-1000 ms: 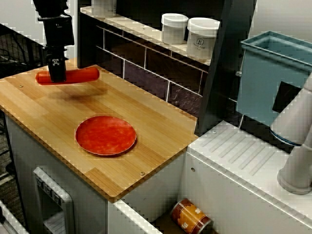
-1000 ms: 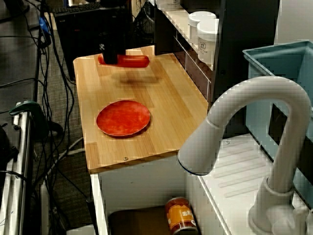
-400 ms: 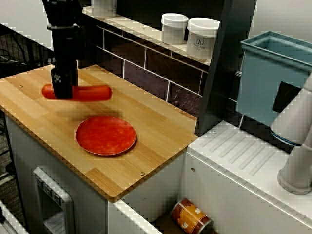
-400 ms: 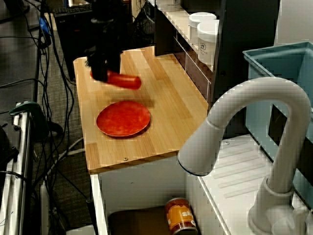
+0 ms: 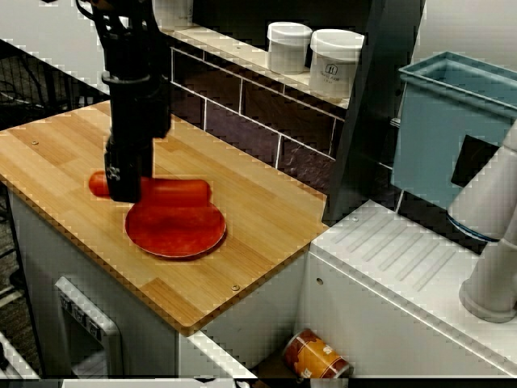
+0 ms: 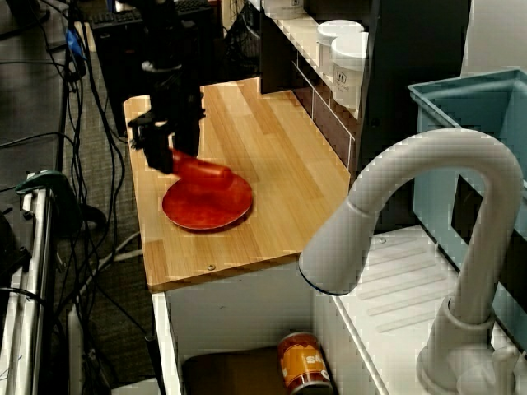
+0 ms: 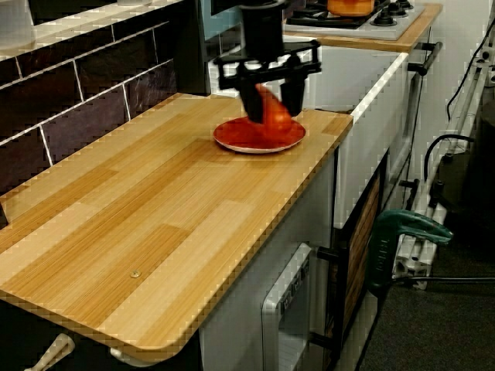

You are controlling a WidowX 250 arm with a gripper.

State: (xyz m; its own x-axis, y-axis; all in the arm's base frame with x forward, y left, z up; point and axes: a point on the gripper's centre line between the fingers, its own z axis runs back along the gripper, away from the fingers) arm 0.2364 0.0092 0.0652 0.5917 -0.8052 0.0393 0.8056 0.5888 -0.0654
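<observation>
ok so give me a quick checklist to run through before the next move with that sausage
1. Grip: gripper shut on the red sausage, near one end: ok.
2. Sausage over the red plate: ok, though one end seems to pass the rim in the view facing the tiled wall.
3. Sausage touching the plate: cannot tell.
4. Plate lies flat, fully on the wooden counter: ok.
5. Plate free of other things: ok.
6. Clearance from the arm to the white jars on the shelf: ok.

Wooden counter [image 5: 266, 222], red plate [image 5: 179, 236] on it
</observation>
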